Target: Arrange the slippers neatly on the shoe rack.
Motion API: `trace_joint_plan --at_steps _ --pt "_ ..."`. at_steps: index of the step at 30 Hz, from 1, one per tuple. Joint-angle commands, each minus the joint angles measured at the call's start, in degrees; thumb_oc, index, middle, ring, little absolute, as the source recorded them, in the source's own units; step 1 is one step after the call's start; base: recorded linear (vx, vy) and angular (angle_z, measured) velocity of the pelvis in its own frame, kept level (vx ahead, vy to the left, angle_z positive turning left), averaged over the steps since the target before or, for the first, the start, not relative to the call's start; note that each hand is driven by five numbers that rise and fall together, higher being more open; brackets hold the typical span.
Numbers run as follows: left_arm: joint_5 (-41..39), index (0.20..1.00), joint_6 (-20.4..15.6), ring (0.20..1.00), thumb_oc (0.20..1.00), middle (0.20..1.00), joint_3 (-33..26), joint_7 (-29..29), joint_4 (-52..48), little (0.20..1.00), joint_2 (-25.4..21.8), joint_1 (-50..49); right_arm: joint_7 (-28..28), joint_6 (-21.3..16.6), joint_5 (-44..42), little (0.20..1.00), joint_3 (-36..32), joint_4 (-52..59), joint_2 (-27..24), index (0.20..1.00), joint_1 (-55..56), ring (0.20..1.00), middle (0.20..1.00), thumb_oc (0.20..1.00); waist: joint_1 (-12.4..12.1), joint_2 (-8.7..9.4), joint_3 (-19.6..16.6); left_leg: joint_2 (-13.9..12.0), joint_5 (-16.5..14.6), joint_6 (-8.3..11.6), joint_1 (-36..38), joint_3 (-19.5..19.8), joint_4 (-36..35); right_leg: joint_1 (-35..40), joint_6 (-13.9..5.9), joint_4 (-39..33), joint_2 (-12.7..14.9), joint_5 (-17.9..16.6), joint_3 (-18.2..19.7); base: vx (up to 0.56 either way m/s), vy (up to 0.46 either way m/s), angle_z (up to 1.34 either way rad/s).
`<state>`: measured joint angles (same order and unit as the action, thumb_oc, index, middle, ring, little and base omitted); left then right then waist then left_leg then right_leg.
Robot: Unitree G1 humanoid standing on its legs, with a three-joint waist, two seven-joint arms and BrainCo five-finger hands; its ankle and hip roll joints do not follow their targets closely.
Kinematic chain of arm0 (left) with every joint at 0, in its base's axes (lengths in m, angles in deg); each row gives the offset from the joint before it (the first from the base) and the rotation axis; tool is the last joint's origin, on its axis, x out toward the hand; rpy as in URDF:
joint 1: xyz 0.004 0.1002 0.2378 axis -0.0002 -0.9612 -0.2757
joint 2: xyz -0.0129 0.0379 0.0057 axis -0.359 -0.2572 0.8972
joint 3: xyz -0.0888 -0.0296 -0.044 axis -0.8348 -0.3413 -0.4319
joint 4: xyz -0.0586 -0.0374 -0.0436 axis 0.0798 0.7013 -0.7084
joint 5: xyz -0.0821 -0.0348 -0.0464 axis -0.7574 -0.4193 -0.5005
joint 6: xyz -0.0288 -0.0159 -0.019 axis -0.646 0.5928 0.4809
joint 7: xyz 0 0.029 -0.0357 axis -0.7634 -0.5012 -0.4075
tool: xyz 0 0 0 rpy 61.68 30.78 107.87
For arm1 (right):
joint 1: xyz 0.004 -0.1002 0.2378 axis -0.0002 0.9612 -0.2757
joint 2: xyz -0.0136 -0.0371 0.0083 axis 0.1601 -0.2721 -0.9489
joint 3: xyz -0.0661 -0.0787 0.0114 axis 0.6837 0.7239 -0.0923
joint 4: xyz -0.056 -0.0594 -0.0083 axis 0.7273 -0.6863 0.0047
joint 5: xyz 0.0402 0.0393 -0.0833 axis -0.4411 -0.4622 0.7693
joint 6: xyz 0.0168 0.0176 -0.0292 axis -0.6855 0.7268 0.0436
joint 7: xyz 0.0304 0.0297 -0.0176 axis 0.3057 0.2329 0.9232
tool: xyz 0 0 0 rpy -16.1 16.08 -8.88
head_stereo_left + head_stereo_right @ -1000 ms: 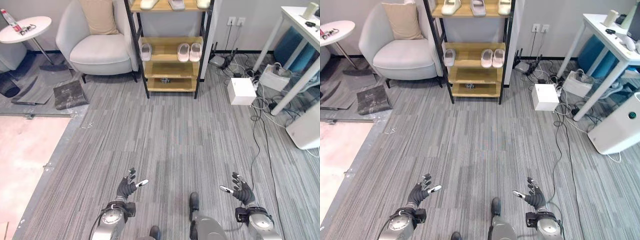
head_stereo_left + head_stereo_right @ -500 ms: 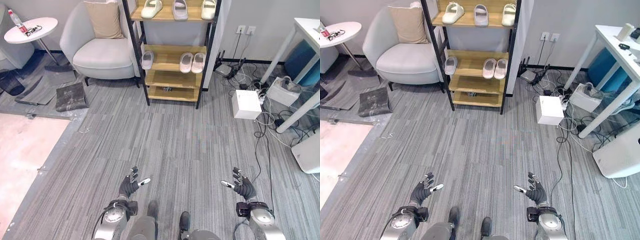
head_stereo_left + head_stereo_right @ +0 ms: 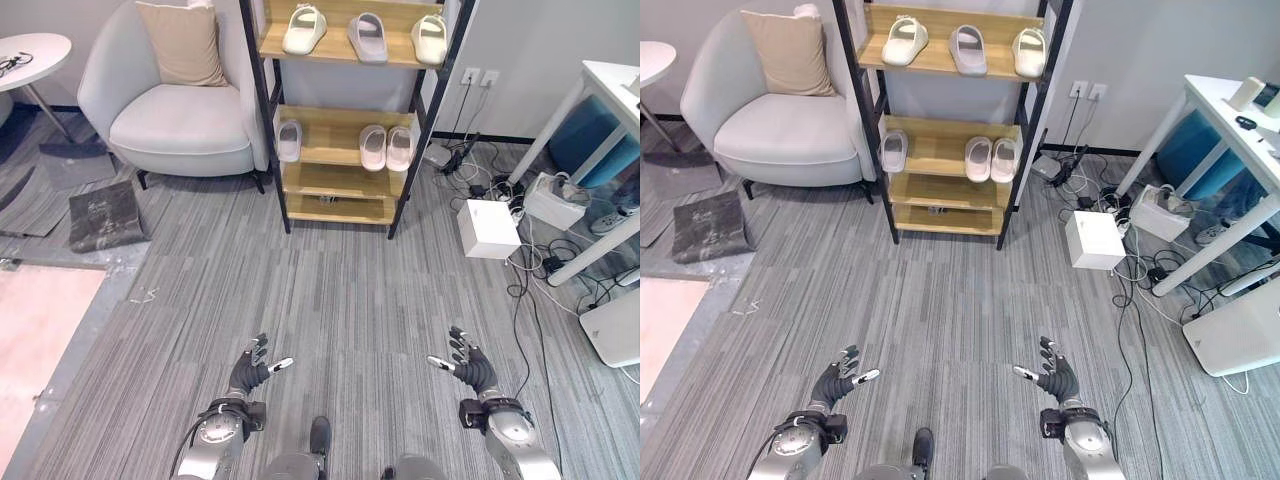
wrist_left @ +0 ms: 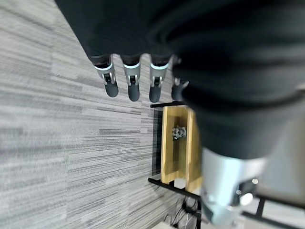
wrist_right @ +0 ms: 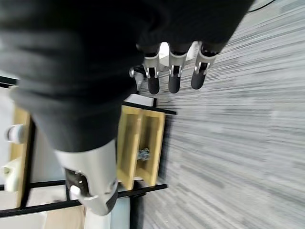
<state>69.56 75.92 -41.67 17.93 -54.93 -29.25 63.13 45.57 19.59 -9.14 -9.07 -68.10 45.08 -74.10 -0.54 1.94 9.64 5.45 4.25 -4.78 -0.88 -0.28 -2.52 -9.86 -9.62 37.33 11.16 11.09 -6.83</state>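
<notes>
A wooden shoe rack with a black frame stands against the far wall. Its top shelf carries three slippers: a cream one, a grey one and a cream one. On the middle shelf lie a single pale slipper at the left and a pink pair at the right. My left hand and right hand hover well above the carpet, far short of the rack, both open with straight fingers and holding nothing. The rack's bottom shelf appears past the fingers in the left wrist view.
A grey armchair with a beige cushion stands left of the rack. A dark mat lies on the floor nearby. A white box, cables, a power strip and a white desk crowd the right side. Grey carpet stretches between me and the rack.
The camera has moved toward the rack and tilted up, so the top shelf now shows fully. Both hands keep their open pose in front of me.
</notes>
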Motion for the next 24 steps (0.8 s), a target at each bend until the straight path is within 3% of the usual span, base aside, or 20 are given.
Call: trace_joint_plan --at_steps 1,2,4,6,9,12,14,15,16,18,20,22,23,24 --pt "1.1 1.0 -2.21 1.0 1.0 1.0 -0.13 1.15 -3.6 1.0 0.09 1.52 -0.36 -1.69 -0.4 1.0 -1.99 2.53 -0.71 1.0 -0.69 1.0 1.0 1.0 1.65 -0.2 1.68 -2.56 -5.75 2.86 3.2 3.41 0.12 3.25 1.32 -21.04 -3.0 -11.97 -4.56 0.2 -0.037 0.03" --pt "1.1 1.0 -2.21 1.0 1.0 1.0 -0.13 1.15 -3.6 1.0 0.1 1.52 -0.36 -1.69 -0.4 1.0 -1.99 2.53 -0.72 1.0 -0.7 1.0 1.0 1.0 1.68 -0.22 1.77 -2.57 -5.74 2.87 3.3 3.44 0.09 3.38 1.32 -21.1 -3.02 -11.99 -4.61 0.32 -0.078 0.08" --pt "1.43 1.0 -2.19 1.0 1.0 1.0 -0.03 1.15 -3.8 1.0 0.09 1.99 -0.75 -1.73 -0.85 1.0 -2.06 1.9 -0.78 1.0 -0.61 1.0 1.0 1.0 2.22 0.36 1.84 -2.46 -7.02 3.43 5.28 3.73 -0.71 1.89 0.92 -30.6 -3.17 -13.58 -5.65 0.29 -0.097 0.04" --pt "2.42 1.0 -2.07 1.0 1.0 1.0 -0.58 1.04 -4.0 1.0 -0.09 3.21 -1.43 -1.48 -0.39 1.0 -2.09 2.26 -0.63 1.0 -0.43 1.0 1.0 1.0 3.41 0.45 2.38 -3.39 -9.14 4.5 8.17 4.19 -0.7 -1.03 -0.57 -38.98 -3.34 -17.5 -5.89 0.4 -0.128 0.04" --pt "2.55 1.0 -2.49 1.0 1.0 1.0 -0.96 1.29 -3.9 1.0 0.07 3.96 -1.38 -1.33 0.47 1.0 -2.45 2.75 -0.86 1.0 -0.33 1.0 1.0 1.0 4.0 0.66 2.02 -3.57 -11.7 5.19 10.58 4.65 -0.28 -0.86 -0.77 -40.03 -3.18 -18.46 -5.6 0.39 -0.138 0.09" --pt "2.56 1.0 -2.55 1.0 1.0 1.0 -0.93 0.98 -3.05 1.0 0.97 4.22 -1.11 -1.62 0.34 1.0 -2.63 2.52 -1.12 1.0 0.12 1.0 1.0 1.0 4.37 0.69 0.96 -3.97 -13.45 5.27 12.22 5.04 0.73 -0.04 0.3 -39.33 -3.7 -18.76 -5.26 0.39 -0.14 0.13" --pt "1.45 1.0 -2.43 1.0 1.0 1.0 -0.96 0.8 -1.2 1.0 2.01 3.88 -0.63 -1.7 -0.65 1.0 -2.86 1.67 -1.7 1.0 0.21 1.0 1.0 1.0 4.29 -0.21 -0.27 -5.88 -11.14 7.64 12.44 5.89 7.01 2.18 2.01 -38.71 -5.48 -17.12 -6.32 0.47 -0.22 0.25" --pt "0.18 1.0 -2.48 1.0 1.0 1.0 -0.82 0.69 0.31 1.0 2.72 4.03 -0.41 -2.02 -1.73 1.0 -2.57 1.64 -2.57 1.0 0.01 1.0 1.0 1.0 3.67 -0.22 0.32 -5.67 -6.84 9.53 9.01 5.69 16.01 5.05 3.23 -39.58 -6.32 -15.76 -6.52 0.27 -0.167 0.14" --pt "0.17 1.0 -2.5 1.0 1.0 1.0 -0.81 0.69 0.34 1.0 2.72 4.06 -0.41 -2.02 -1.74 1.0 -2.58 1.62 -2.58 1.0 0.0 1.0 1.0 1.0 3.77 -0.23 0.27 -5.64 -6.99 9.53 8.7 5.79 16.42 4.99 3.23 -39.61 -6.28 -15.79 -6.62 0.23 -0.173 0.14" --pt "-1.65 1.0 -2.56 1.0 1.0 1.0 -0.35 0.26 2.57 1.0 3.5 5.11 -0.82 -2.22 -2.52 1.0 -2.3 1.91 -4.02 1.0 -0.57 1.0 1.0 1.0 2.81 1.12 2.33 -4.66 -3.07 11.1 2.06 3.92 28.44 8.84 5.09 -40.79 -5.83 -13.74 -6.76 0.19 -0.155 -0.06" --pt "-2.14 1.0 -2.59 1.0 1.0 1.0 -0.4 0.24 2.73 1.0 3.56 5.14 -0.96 -2.1 -2.69 1.0 -2.33 1.6 -4.26 1.0 -0.64 1.0 1.0 1.0 2.43 1.41 2.74 -4.9 -2.67 11.02 0.36 3.12 29.16 9.81 5.51 -41.07 -5.9 -13.1 -6.66 0.21 -0.115 -0.27" --pt "-2.0 1.0 -2.5 1.0 1.0 1.0 -0.33 0.31 2.71 1.0 3.46 4.85 -0.9 -1.93 -2.99 1.0 -2.49 1.36 -4.48 1.0 -0.7 1.0 1.0 1.0 1.57 1.85 3.41 -4.95 -4.18 10.27 -3.5 1.56 28.35 11.41 5.51 -41.5 -5.46 -12.11 -6.43 0.27 -0.074 -0.06" --pt "-1.81 1.0 -2.43 1.0 1.0 1.0 -0.57 0.12 2.91 1.0 3.27 4.39 -0.86 -1.93 -3.25 1.0 -2.53 1.58 -4.46 1.0 -0.78 1.0 1.0 1.0 0.97 2.2 3.21 -5.06 -6.77 8.98 -6.08 0.1 22.44 12.54 5.07 -41.89 -5.38 -11.01 -6.57 0.19 -0.013 0.12" --pt "-1.8 1.0 -2.43 1.0 1.0 1.0 -0.57 0.12 2.9 1.0 3.26 4.36 -0.86 -1.93 -3.25 1.0 -2.52 1.58 -4.46 1.0 -0.76 1.0 1.0 1.0 0.88 2.21 3.28 -5.06 -6.85 8.96 -5.89 0.02 22.38 12.66 5.04 -41.89 -5.37 -10.94 -6.5 0.41 0.022 0.13"
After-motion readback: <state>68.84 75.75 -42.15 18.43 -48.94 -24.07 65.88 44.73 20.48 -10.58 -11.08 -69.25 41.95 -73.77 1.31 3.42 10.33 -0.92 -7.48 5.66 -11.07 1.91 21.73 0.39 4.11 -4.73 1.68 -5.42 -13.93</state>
